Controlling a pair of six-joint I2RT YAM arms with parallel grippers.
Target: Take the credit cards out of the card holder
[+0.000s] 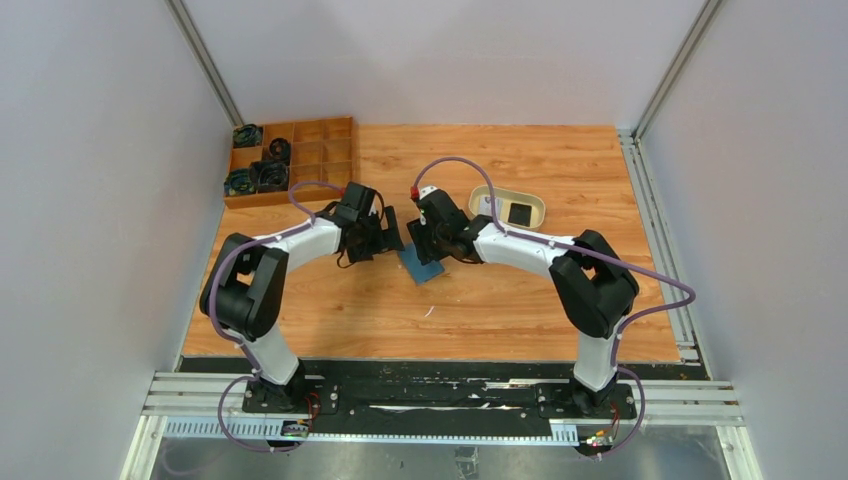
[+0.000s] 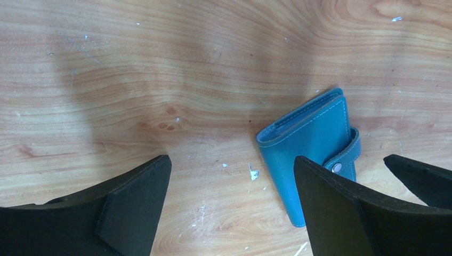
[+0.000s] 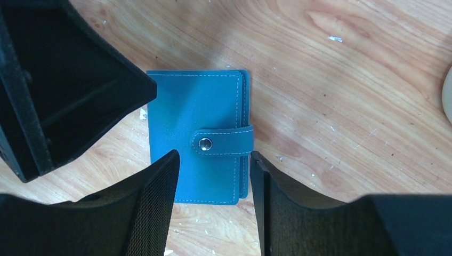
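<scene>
Found right gripper (image 3: 213,184) jaws partway apart, straddling the lower half of the card holder (image 3: 194,114) from above: one finger (image 3: 152,208) over the face, the other (image 3: 288,213) just off the strap-side edge. Could not tell whether the pads touched it. Saw nothing clamped or lifted.

Found left gripper (image 2: 229,213) jaws wide apart and holding nothing. Saw its right finger (image 2: 330,213) overlapping the holder's near corner in the wrist view, but could not confirm contact.

Saw holder lying flat on table (image 1: 500,300), mid-table between both grippers, slightly askew in the top view. Noted it shut, with strap (image 3: 229,141) wrapped over one long edge and fastened by snap (image 3: 204,143). Spotted no cards, presumably all inside.

Judged it light, thin, soft and bendy, and likely to slide on the smooth wood if pushed from one side. Judged the matte skin a fair grip for pads. Reckoned the best hold was across the short width, near the edge away from the strap: pin there with one gripper and peel the strap tab off the snap with the other. Flagged little edge to pinch on a flat-lying body, so a risk of skidding over it.

Noted cream tray (image 1: 530,196) just beyond right gripper and a compartment box (image 1: 335,150) at far left.
</scene>
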